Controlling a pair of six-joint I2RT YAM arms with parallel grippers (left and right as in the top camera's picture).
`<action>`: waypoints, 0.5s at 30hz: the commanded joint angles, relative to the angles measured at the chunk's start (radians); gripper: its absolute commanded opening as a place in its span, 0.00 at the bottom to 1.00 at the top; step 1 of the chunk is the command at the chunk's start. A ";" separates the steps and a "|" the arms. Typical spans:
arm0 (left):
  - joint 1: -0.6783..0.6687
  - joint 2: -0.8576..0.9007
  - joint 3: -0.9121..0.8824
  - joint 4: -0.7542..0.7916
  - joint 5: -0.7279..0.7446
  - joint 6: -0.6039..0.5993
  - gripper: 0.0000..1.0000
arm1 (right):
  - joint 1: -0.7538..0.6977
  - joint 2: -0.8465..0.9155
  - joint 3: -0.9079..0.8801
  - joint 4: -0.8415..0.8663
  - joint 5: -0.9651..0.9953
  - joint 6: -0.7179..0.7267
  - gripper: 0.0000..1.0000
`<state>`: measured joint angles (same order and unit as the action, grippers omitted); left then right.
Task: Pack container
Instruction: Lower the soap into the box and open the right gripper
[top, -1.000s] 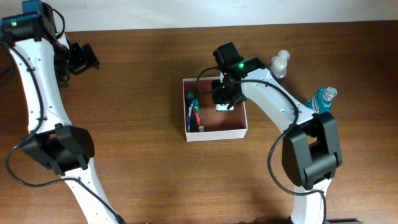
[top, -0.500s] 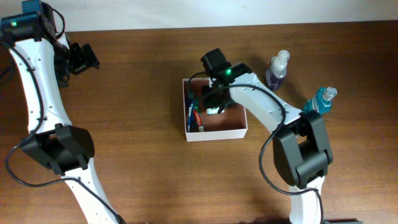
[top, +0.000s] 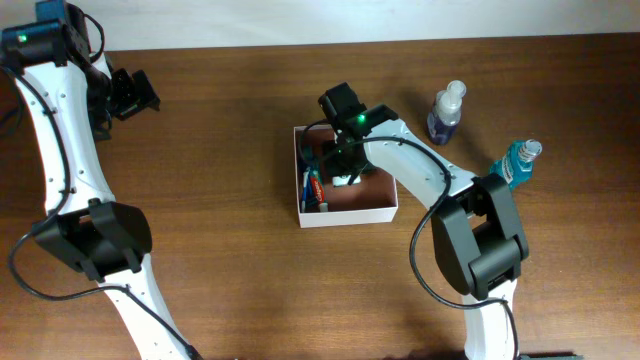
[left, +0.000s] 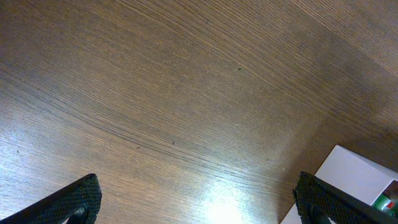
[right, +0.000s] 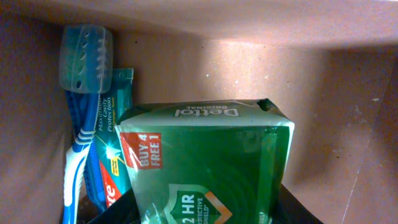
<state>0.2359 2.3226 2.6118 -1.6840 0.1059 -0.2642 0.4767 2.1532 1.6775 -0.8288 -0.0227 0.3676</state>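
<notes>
The right hand (top: 345, 170) hangs low inside the container (top: 350, 218), a shallow square box with thin white walls and a reddish-brown floor that sits near the middle of the desk (top: 230, 200). This hand is clenched partway around a green Dettol soap box (right: 208, 168). In the right wrist view the dark fingers (right: 121, 208) press against the two sides of the pack at the bottom of the picture. The printed face of the pack, with its red "BUY 4 FREE 1" flash, is turned toward the camera. Whether the pack touches the container floor cannot be told.

Along the container's left wall lies a blue toothbrush (right: 81, 93) with a clear cap over its head. A toothpaste tube (right: 112, 149) lies just beside it, between the brush and the soap box.

The left hand (top: 130, 92) is released, with its fingers (left: 74, 202) spread fully wide and nothing between them. It hovers over bare wood near the far left corner of the desk, well apart from the container.

Toward the far right corner stand a purple spray bottle (top: 447, 112) and, nearer the right edge, a blue mouthwash bottle (top: 518, 162), both outside the container.
</notes>
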 joint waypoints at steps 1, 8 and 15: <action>0.003 -0.031 -0.005 -0.001 0.010 0.016 0.99 | 0.001 0.030 -0.002 0.004 0.016 0.016 0.44; 0.003 -0.031 -0.005 0.000 0.010 0.016 0.99 | 0.001 0.058 -0.002 0.010 0.017 0.015 0.48; 0.003 -0.031 -0.005 -0.001 0.010 0.016 0.99 | 0.001 0.058 -0.002 0.015 0.017 0.015 0.54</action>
<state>0.2359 2.3226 2.6118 -1.6840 0.1059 -0.2642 0.4767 2.1975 1.6772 -0.8173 -0.0181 0.3695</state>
